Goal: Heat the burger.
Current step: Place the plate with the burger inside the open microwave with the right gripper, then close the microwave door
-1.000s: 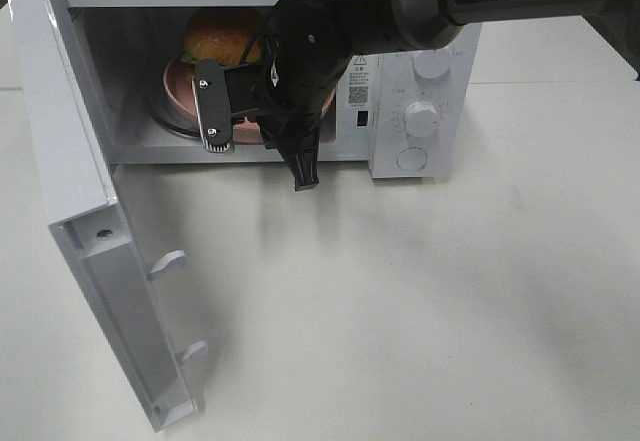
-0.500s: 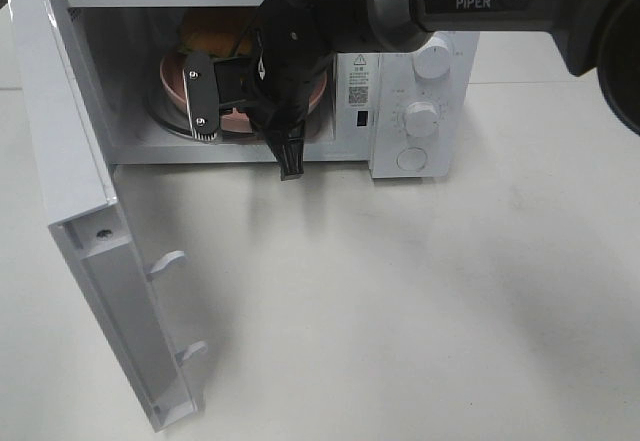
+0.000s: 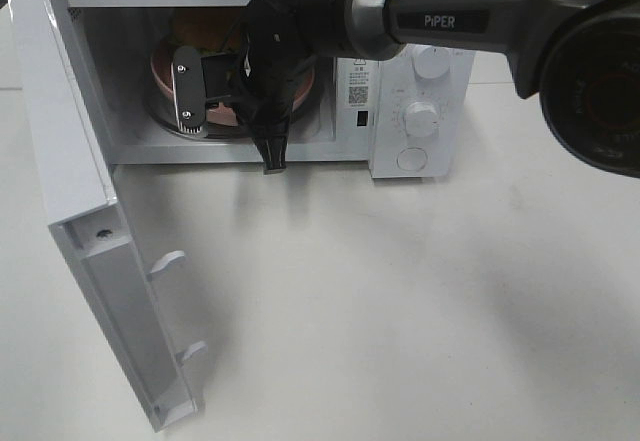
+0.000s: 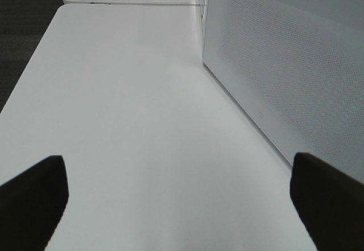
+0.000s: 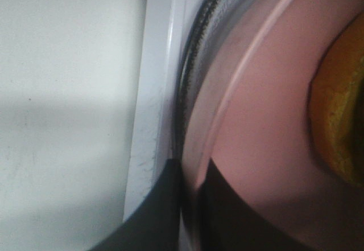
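Burger (image 3: 200,27) rests on the pink plate (image 3: 160,69), on the glass turntable (image 5: 193,63), inside the open microwave (image 3: 420,71) at the upper left of the high frame. My right gripper (image 3: 190,121) is pinched narrow on the plate's near rim. I judge the plate needs seating: keep it level, centre it, let go, back straight out. Cavity sill and roof crowd my wrist. The door (image 3: 70,161) hangs wide at frame left, with bare table (image 3: 450,311) below. My left gripper (image 4: 181,197) gapes, empty, beside the microwave's side wall.
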Robot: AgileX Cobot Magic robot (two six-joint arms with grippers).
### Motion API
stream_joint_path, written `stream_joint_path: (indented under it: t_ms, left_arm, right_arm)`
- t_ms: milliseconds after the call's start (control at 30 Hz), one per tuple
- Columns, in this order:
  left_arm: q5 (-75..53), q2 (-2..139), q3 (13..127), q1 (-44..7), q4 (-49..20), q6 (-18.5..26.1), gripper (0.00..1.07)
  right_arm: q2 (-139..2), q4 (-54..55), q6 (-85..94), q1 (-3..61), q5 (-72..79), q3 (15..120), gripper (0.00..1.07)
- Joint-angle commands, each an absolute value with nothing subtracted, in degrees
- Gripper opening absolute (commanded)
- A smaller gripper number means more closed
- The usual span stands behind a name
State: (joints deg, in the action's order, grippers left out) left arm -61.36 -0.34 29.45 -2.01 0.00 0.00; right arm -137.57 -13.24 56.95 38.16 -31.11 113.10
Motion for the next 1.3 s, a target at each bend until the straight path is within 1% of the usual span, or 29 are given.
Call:
stream_joint_path:
  t_ms: [33, 467, 533, 633, 700, 733, 767, 800, 833, 867, 900, 933, 967, 1000, 1067, 1300]
  left_arm:
    - [-61.25, -1.2, 29.51, -1.78, -0.34, 0.0, 0.98]
    - [-61.25, -1.2, 29.51, -1.78, -0.34, 0.0, 0.98]
    - [-61.25, -1.2, 29.51, -1.78, -0.34, 0.0, 0.98]
    - [-61.25, -1.2, 29.51, -1.78, -0.34, 0.0, 0.98]
    - [-61.25, -1.2, 29.51, -1.78, -0.34, 0.0, 0.98]
    - [-61.25, -1.2, 29.51, -1.78, -0.34, 0.0, 0.98]
    - [-61.25, -1.2, 29.51, -1.78, -0.34, 0.0, 0.98]
    - [-61.25, -1.2, 29.51, -1.78, -0.34, 0.0, 0.98]
    - [-61.25, -1.2, 29.51, -1.78, -0.34, 0.0, 0.98]
    - [-61.25, -1.2, 29.51, -1.78, -0.34, 0.0, 0.98]
    - [-61.25, -1.2, 29.51, -1.78, -0.34, 0.0, 0.98]
    - [-61.25, -1.2, 29.51, -1.78, -0.34, 0.0, 0.98]
    - [-61.25, -1.2, 29.51, -1.78, -0.34, 0.0, 0.98]
    - [-61.25, -1.2, 29.51, -1.78, -0.34, 0.0, 0.98]
    - [-61.25, -1.2, 29.51, -1.78, -0.34, 0.0, 0.98]
    - [-61.25, -1.2, 29.51, -1.78, -0.34, 0.0, 0.98]
  right_arm:
    - [-137.45, -13.92, 56.21, 37.99, -28.53, 114.82, 0.0]
    - [-138.83, -13.92, 55.81, 37.99, -27.9, 116.02, 0.01]
    - [-138.83, -13.92, 55.75, 37.99, -27.9, 116.02, 0.06]
    - [-138.83, -13.92, 55.63, 37.99, -27.9, 116.02, 0.08]
    - [-138.83, -13.92, 54.77, 37.99, -28.07, 116.02, 0.17]
    - [-138.83, -13.92, 54.77, 37.99, -28.07, 116.02, 0.17]
    - [-138.83, -13.92, 54.66, 37.99, -28.13, 116.02, 0.21]
    - [-138.83, -13.92, 54.66, 37.99, -28.13, 116.02, 0.21]
    - [-138.83, -13.92, 54.6, 37.99, -28.36, 116.02, 0.29]
    - [-138.83, -13.92, 54.6, 37.99, -28.48, 116.02, 0.33]
    - [-138.83, -13.92, 54.6, 37.99, -28.48, 116.02, 0.33]
    - [-138.83, -13.92, 54.6, 37.99, -28.53, 116.02, 0.41]
    - [-138.83, -13.92, 54.6, 37.99, -28.53, 116.02, 0.46]
    - [-138.83, -13.92, 54.6, 37.99, -28.53, 116.02, 0.46]
    - [-138.77, -13.92, 54.6, 37.99, -28.42, 115.79, 0.52]
    - [-138.71, -13.41, 54.6, 37.99, -26.3, 112.99, 0.57]
